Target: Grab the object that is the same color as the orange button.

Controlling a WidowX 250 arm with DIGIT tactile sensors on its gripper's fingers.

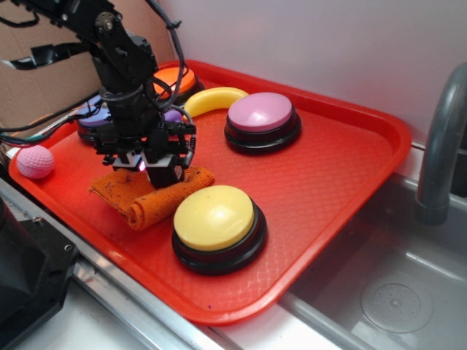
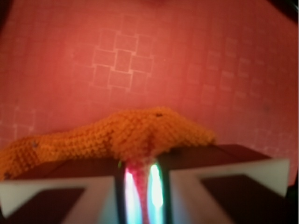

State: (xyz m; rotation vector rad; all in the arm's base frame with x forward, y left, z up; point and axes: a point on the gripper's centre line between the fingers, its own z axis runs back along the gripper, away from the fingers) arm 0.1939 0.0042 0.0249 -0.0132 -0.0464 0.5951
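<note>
At far left a pink ball [image 1: 35,161] is seen on the red tray [image 1: 350,168]. The arm is shown reaching steeply down, its gripper [image 1: 149,166] closed on a pinched fold of the orange knitted rag [image 1: 157,198], which lies bunched on the tray's left part, just left of the yellow button [image 1: 215,217]. Behind the arm the orange button [image 1: 177,77] is partly hidden. Bare tray floor extends rightward past the pink-domed button [image 1: 261,113] to the raised rim.

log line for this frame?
phase: grasp | claw: shut on orange cloth | cloth: on red tray | orange button: untouched, behind arm
</note>
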